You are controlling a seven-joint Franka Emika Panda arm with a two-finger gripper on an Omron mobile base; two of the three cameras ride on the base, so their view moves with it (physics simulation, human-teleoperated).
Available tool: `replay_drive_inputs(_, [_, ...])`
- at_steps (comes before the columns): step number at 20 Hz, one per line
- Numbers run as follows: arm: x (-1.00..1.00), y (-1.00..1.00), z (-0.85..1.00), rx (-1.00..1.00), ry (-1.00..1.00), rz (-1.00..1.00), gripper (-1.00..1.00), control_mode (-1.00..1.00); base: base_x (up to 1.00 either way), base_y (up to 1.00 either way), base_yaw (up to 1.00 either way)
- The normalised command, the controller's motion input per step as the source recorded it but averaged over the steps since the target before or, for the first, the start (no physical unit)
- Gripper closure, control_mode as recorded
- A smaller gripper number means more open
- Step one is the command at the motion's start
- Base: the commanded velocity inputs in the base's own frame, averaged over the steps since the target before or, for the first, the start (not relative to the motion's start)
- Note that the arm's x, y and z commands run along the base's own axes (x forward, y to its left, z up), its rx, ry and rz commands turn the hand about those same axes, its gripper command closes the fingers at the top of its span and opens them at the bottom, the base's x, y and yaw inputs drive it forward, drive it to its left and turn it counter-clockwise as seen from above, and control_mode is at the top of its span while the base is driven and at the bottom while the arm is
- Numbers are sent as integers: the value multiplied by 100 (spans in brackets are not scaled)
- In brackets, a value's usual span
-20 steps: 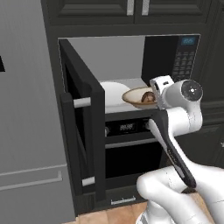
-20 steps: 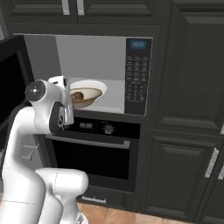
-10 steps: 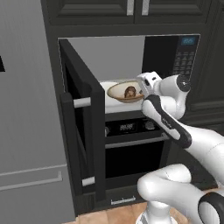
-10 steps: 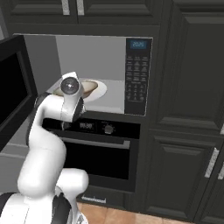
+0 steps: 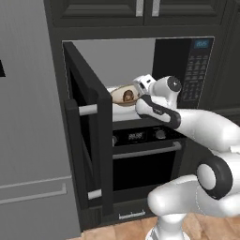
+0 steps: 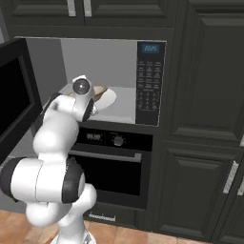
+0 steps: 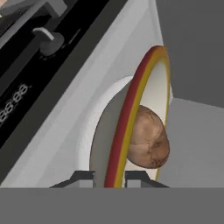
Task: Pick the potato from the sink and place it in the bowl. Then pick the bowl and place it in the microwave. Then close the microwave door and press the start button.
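Observation:
Inside the open microwave (image 5: 123, 60), my gripper (image 7: 109, 177) is shut on the brown rim of the tan bowl (image 7: 131, 111). A fingertip stands on each side of the rim. The dark brown potato (image 7: 148, 139) lies in the bowl's cream inside. From the left base view the bowl (image 5: 123, 95) shows low in the cavity with the potato (image 5: 127, 97) in it and the gripper (image 5: 139, 90) at its right rim. I cannot tell whether the bowl touches the white turntable (image 6: 109, 99). The microwave door (image 5: 86, 140) stands wide open to the left. The sink is out of view.
The keypad panel (image 6: 148, 81) with its blue display is right of the cavity. Below is an oven with a knob (image 6: 118, 140) and a bar handle (image 5: 147, 151). A grey fridge (image 5: 28, 140) stands at the left, and dark cabinets (image 6: 205, 95) at the right.
The arm has swung round and reached further in. The bowl with the potato has moved left and deeper into the microwave. The grip on the rim is unchanged.

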Motion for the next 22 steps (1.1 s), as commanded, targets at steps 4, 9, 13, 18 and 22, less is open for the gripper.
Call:
replay_drive_inputs(4, [62,3,-31,-7,15,0,100,-100,0,0,0])
replay_drive_inputs(9, [62,16,-42,-4,14,6,100,-100,0,0,0])
replay_drive_inputs(13, [66,18,-32,-3,8,5,100,-100,0,0,0])
replay_drive_inputs(18, [12,2,-20,-1,11,1,-100,-100,0,0,0])
replay_drive_inputs(22, [-18,0,1,0,6,0,-100,-100,0,0,0])
